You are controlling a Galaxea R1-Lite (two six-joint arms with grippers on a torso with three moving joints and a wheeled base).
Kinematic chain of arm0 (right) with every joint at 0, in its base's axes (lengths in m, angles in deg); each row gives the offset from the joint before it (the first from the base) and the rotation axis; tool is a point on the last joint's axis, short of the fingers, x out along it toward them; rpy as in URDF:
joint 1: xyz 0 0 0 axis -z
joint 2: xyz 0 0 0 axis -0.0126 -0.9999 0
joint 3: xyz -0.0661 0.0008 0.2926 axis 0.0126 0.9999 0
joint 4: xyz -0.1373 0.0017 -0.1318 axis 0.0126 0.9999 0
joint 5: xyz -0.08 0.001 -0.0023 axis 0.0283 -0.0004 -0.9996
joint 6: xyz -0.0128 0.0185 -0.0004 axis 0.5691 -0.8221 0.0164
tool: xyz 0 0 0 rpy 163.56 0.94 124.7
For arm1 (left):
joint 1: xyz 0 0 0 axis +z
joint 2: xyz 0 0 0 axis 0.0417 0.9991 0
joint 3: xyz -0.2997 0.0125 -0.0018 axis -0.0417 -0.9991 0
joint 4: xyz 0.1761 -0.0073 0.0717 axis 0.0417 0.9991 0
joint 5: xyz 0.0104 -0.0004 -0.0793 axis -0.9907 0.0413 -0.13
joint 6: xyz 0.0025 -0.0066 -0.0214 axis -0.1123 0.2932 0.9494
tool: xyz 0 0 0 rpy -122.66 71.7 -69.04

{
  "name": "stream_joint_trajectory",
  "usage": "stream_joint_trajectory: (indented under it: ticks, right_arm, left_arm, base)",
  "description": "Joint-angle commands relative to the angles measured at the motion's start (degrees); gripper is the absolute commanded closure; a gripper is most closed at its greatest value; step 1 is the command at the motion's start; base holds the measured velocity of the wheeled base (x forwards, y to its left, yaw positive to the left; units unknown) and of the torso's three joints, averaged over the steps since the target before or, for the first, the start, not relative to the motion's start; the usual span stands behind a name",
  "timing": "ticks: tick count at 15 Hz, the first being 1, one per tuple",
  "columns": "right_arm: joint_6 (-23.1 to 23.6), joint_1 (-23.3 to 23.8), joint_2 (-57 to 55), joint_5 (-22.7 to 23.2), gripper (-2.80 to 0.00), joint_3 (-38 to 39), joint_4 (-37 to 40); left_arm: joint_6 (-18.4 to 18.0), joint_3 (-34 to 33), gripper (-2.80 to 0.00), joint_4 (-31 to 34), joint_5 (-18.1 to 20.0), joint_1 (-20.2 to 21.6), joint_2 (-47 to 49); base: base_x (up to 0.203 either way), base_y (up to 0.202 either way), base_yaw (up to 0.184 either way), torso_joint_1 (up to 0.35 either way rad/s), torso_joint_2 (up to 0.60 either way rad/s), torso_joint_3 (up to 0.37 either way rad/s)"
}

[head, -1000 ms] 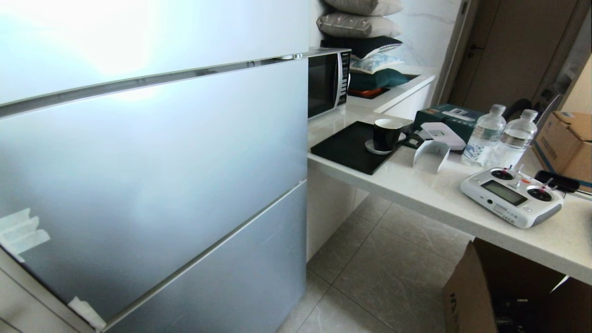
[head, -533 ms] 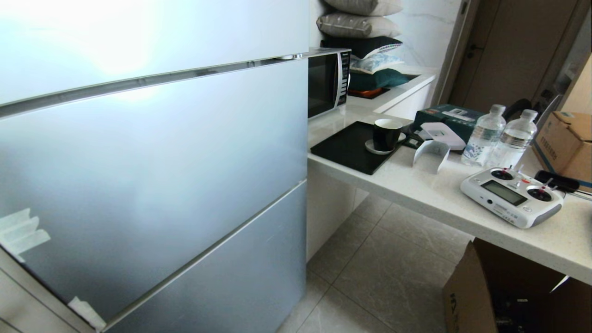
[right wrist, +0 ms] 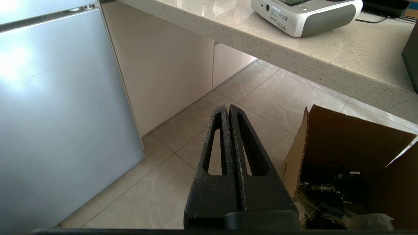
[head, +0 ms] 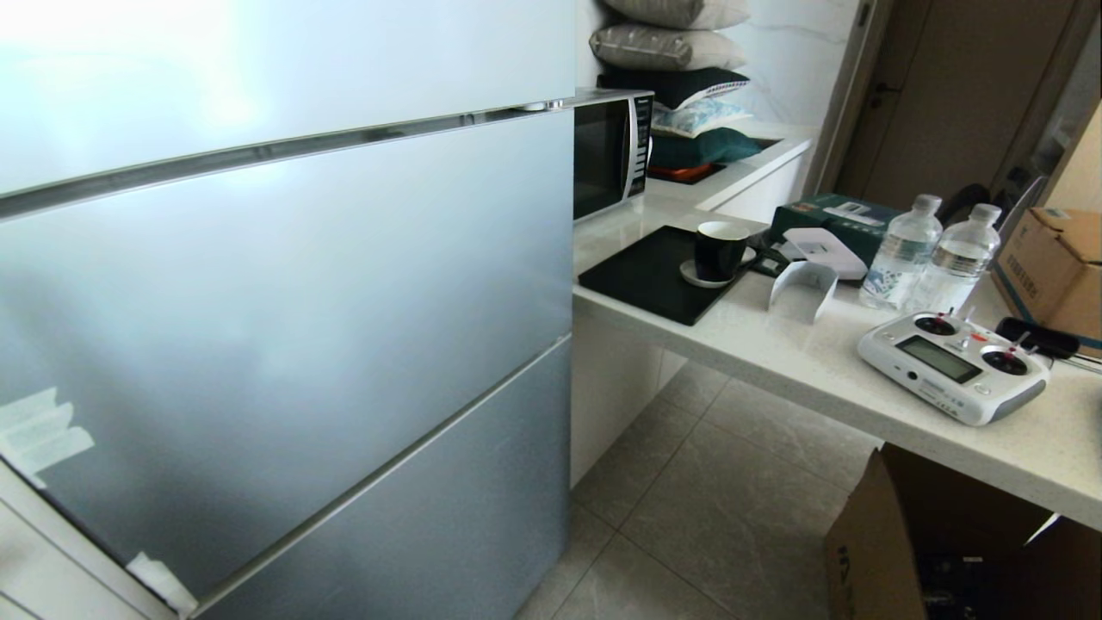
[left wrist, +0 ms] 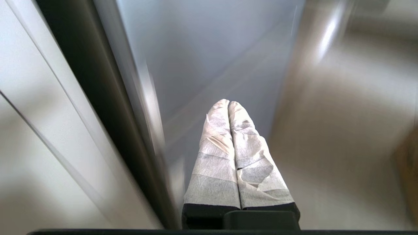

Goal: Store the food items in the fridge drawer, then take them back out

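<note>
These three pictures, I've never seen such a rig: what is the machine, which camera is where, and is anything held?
It is a wheeled robot with two arms. The head camera looks down at a closed grey-blue fridge beside a counter carrying a microwave, black mug, two water bottles and a white remote controller. Each other picture comes from a wrist camera behind the fingers. The left end effector, wrapped in white tape, is shut and empty near the fridge front. The right end effector, black, is shut and empty above the floor, by a cardboard box. No food is in view.

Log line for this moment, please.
fridge: closed | food: unseen | left pincer: shut, empty, by fridge | right pincer: shut, empty, above floor
</note>
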Motion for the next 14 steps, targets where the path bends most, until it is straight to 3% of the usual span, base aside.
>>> stream_joint_trajectory:
  ticks: [1, 2, 5, 7, 10, 14]
  right_arm:
    - [0.04, -0.02, -0.05, 0.04, 0.0, 0.01, 0.01]
    - [0.04, -0.02, -0.05, 0.04, 0.0, 0.02, 0.01]
    - [0.04, -0.02, -0.05, 0.04, 0.0, 0.01, 0.01]
    - [0.04, -0.02, -0.05, 0.04, 0.0, 0.01, 0.01]
    - [0.04, -0.02, -0.05, 0.04, 0.0, 0.01, 0.01]
    - [0.04, -0.02, -0.05, 0.04, 0.0, 0.01, 0.01]
  left_arm:
    - [0.38, 7.04, 0.0, -0.55, -0.69, 0.03, 3.39]
    - [0.93, 10.32, 0.0, -0.86, -2.88, 0.06, 7.96]
    - [2.98, 19.11, 0.0, -2.15, -14.07, 0.28, 21.59]
    - [4.11, 21.56, 0.0, -3.62, -17.42, 2.36, 28.43]
    - [4.93, 22.41, 0.0, -8.41, -18.53, 5.69, 36.82]
    - [9.28, 23.65, 0.0, -11.02, -14.8, 6.23, 44.39]
  base:
    - [0.0, 0.0, 0.0, 0.0, 0.0, 0.0]
    - [0.0, 0.0, 0.0, 0.0, 0.0, 0.0]
    - [0.0, 0.0, 0.0, 0.0, 0.0, 0.0]
    - [0.0, 0.0, 0.0, 0.0, 0.0, 0.0]
    - [0.0, 0.0, 0.0, 0.0, 0.0, 0.0]
    - [0.0, 0.0, 0.0, 0.0, 0.0, 0.0]
